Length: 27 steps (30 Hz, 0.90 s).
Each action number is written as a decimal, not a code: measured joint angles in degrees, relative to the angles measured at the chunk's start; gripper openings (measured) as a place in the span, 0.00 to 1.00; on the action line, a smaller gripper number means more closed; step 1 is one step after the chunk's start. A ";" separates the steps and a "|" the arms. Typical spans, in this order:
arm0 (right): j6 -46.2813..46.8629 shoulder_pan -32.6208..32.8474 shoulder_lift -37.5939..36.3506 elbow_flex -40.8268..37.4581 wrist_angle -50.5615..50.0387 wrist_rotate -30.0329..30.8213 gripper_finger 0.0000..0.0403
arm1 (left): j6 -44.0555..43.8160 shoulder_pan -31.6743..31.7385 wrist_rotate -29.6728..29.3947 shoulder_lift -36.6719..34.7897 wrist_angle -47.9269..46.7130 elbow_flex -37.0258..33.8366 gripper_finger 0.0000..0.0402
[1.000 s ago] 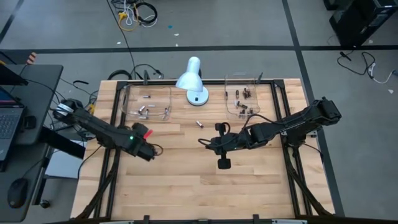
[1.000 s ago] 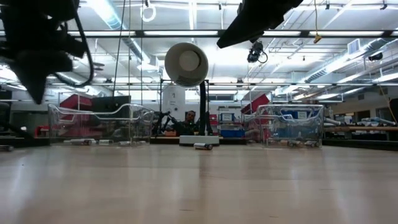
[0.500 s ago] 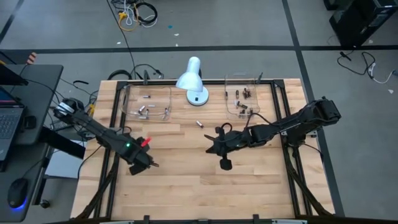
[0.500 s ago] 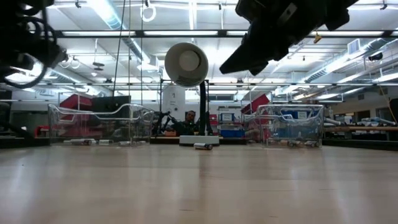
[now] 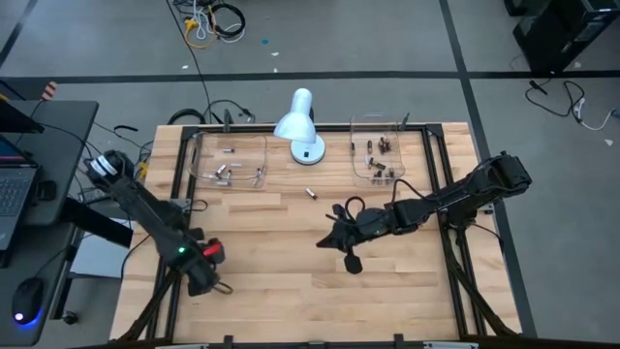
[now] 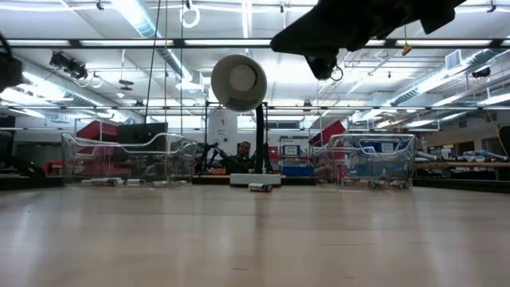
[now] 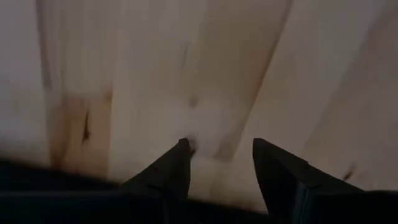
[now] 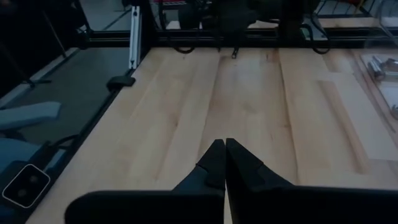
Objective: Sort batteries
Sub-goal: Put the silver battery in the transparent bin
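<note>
Only wrist cams tell: left tool (image 7: 217,152) released over bare wood, right tool (image 8: 224,152) clenched, empty.

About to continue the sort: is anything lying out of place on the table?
Yes. One battery lies loose on the bare wood in front of the lamp, between the two clear trays and outside both. Neither claw holds it: the left claw is open over empty wood, the right claw is shut and empty.
</note>
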 joint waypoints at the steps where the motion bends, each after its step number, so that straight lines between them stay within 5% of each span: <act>1: -0.19 0.11 0.00 0.00 0.04 0.00 0.00 | -1.43 -1.21 0.00 0.00 -1.03 -0.03 0.43; 15: -0.36 0.33 -0.02 0.00 1.41 0.22 0.00 | -6.24 -14.29 -1.15 0.00 -1.22 -0.07 0.43; 27: -0.81 0.33 -0.04 0.00 1.76 0.24 0.00 | -8.24 -15.73 4.48 6.93 9.55 -3.61 0.43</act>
